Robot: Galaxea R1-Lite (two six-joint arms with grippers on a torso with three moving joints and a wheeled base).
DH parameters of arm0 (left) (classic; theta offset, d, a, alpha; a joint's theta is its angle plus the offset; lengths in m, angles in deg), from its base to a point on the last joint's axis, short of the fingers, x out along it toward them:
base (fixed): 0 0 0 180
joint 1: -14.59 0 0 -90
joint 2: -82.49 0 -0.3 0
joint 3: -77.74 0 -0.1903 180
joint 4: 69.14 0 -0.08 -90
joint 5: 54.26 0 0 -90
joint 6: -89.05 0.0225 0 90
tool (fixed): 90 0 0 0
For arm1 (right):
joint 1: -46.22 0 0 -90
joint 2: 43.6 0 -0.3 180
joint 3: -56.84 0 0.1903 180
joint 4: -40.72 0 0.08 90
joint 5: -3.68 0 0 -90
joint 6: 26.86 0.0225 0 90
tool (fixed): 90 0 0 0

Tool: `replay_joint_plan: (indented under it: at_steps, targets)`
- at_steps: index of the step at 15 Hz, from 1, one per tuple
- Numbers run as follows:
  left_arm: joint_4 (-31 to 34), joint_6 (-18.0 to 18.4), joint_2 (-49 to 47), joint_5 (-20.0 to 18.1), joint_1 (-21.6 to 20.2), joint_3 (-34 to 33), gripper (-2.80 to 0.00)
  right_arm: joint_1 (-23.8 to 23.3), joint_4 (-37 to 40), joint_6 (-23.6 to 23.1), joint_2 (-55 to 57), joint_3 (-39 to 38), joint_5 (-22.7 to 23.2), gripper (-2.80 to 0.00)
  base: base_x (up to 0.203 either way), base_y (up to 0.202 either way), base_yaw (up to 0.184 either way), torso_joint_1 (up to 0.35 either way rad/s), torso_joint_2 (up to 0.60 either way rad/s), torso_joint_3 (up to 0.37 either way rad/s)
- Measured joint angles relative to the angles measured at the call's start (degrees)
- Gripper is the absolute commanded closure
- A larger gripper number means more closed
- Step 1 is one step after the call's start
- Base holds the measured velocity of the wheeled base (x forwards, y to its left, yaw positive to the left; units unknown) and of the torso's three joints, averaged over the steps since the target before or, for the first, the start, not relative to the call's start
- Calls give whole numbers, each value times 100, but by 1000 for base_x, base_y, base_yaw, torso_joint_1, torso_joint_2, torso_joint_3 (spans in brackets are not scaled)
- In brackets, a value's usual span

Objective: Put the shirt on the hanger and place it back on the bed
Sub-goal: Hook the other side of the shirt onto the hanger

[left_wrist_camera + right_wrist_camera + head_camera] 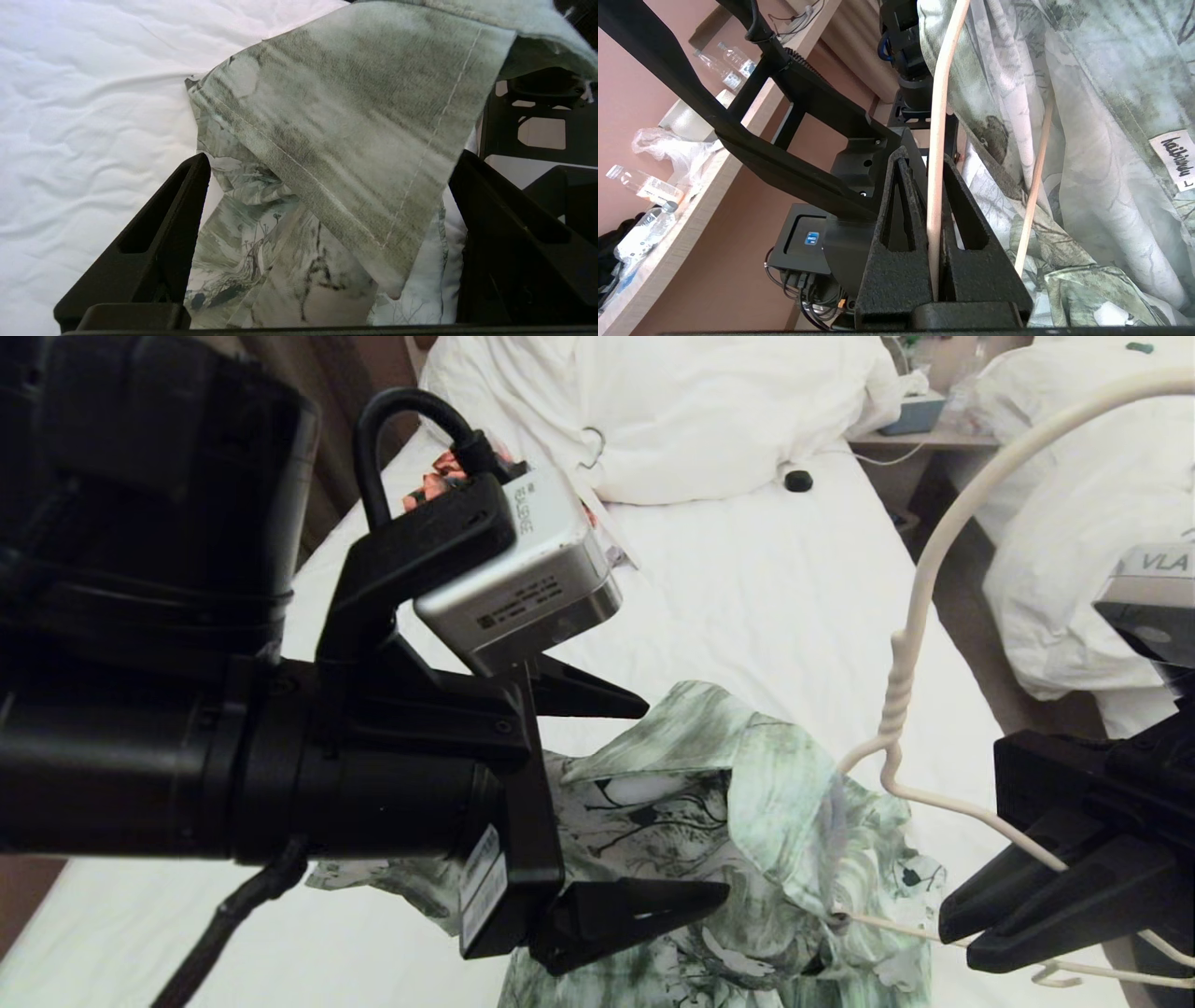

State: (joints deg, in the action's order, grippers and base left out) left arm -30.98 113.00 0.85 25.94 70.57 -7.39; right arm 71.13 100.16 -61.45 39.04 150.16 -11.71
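**A:** Where does it stand?

**B:** The right gripper (957, 933), at the lower right of the head view, is clamped tight on the upper, sloping wire of the hanger (920, 588). The right wrist view shows that wire pinched between the two closed fingers. The hook curves up toward the upper right corner. One end of the hanger is tucked into the shirt (747, 784), which is bunched at the lower middle of the frame, partly lifted on the wire and partly resting on the bed (747, 588).

**A:** And the left gripper (686, 798)?

**B:** It fills the left half of the head view with its fingers spread wide. A fold of shirt runs between them, but nothing is pinched. It looks like collar or placket.

**A:** So the step is getting the other shoulder over the wire?

**B:** That's my reading. I'd close the left fingers on a single layer near the collar, not the whole bundle. Then I'd draw the cloth across toward the bare end of the hanger while the right keeps the wire level. The wire is thin and may twist in the grip, so pull gently. The fabric is soft and could slide off the end already inside.

**A:** What about the surroundings?

**B:** The sheet is smooth and white, with a big pillow (672, 411) at the top centre. There is a small black object (798, 480) just below the pillow, and an orange floral garment (434, 476) at the upper left behind the left wrist camera. A second bed (1074, 523) sits at the right edge.
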Motion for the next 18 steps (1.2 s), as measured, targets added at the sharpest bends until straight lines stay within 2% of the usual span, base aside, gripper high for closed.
replay_joint_plan:
  at_steps: [18]
  targets:
    - [-127, 7, 20, 20, 40, -99, 0, 4, -5, 0, -39, 11, 1, 0, 0, 0, 0, 0, 0, 0]
